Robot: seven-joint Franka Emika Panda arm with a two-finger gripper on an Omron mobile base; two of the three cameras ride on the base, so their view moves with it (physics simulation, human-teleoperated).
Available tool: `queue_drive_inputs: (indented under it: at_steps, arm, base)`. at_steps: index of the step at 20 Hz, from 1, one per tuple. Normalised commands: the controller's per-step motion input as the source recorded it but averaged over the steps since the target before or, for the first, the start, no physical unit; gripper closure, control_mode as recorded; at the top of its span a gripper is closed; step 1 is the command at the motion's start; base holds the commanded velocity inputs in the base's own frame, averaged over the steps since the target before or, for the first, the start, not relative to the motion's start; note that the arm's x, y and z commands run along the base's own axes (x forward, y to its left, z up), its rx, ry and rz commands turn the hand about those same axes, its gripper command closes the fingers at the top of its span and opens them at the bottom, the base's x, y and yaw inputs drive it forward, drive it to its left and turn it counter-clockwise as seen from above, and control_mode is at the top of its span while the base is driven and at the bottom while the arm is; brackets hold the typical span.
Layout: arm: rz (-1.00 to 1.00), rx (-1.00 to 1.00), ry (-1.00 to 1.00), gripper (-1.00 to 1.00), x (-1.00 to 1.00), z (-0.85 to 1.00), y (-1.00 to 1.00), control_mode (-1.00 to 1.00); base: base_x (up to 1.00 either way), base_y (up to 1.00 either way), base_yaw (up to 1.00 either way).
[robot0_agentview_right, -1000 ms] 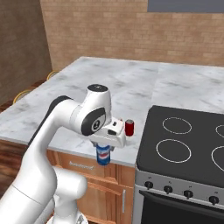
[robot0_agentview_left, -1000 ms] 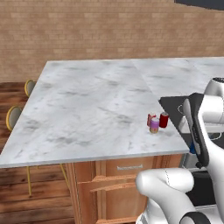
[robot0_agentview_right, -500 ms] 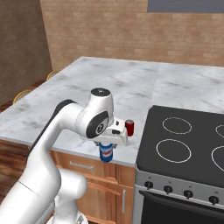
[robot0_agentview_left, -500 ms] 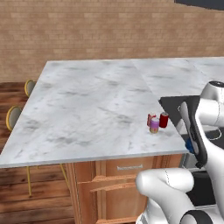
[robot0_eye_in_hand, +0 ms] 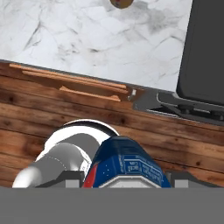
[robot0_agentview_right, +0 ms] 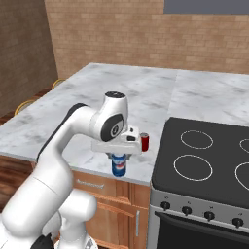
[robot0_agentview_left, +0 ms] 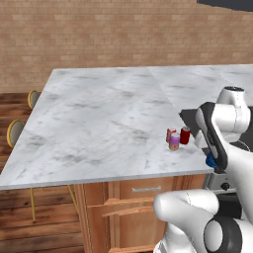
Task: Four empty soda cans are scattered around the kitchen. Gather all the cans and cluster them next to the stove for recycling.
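Arm raised slightly, blue can point(robot0_agentview_right: 118, 165) clamped upright between jaws, beside stove point(robot0_agentview_right: 204, 160)

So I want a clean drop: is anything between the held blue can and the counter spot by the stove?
Nothing visible blocks it. The gripper holds the blue can off the counter's front edge; a red can stands beside the stove.

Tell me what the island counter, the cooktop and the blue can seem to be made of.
Island counter: polished marble by its look, white with grey veining. Cooktop: smooth black glass, flat with white burner rings printed on. Blue can: probably thin metal with a glossy printed label, though the render leaves that open.
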Motion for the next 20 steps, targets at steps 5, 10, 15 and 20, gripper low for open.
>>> queue_drive_inputs:
  at_steps: [5,10,15,20]
  arm:
    - [0.10,0.00,0.04,1.00,0.32,-0.17,-0.01,-1.00]
    - [0.11,0.00,0.00,1.00,0.23,-0.16,-0.15,-1.00]
    - [0.13,0.00,0.00,1.00,0.19,-0.28,-0.10,-1.00]
    - [0.11,0.00,0.00,1.00,0.16,-0.12,0.00,-1.00]
  base:
    - [0.00,0.00,0.00]
    - [0.00,0.00,0.00]
    - [0.00,0.00,0.00]
    - [0.00,0.00,0.00]
